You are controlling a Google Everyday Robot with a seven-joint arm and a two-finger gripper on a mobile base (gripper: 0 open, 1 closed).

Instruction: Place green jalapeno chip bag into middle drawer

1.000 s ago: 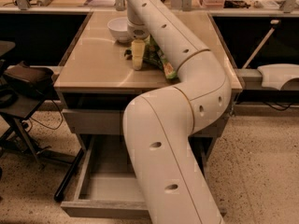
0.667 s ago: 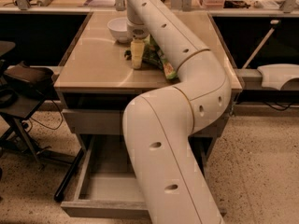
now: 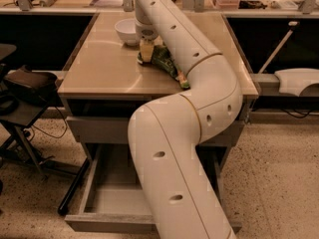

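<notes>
Green jalapeno chip bag point(image 3: 165, 61) lies on table point(image 3: 99, 68) beside gripper point(image 3: 146, 51), whose state is unclear.

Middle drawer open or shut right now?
Open: the middle drawer is pulled out, grey floor showing. The claw is over the table at the green jalapeno chip bag.

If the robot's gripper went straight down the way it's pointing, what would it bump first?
The gripper points down over the table, near the white bowl. It would probably meet the green jalapeno chip bag first; depth is unclear, so possibly bare tabletop.
</notes>
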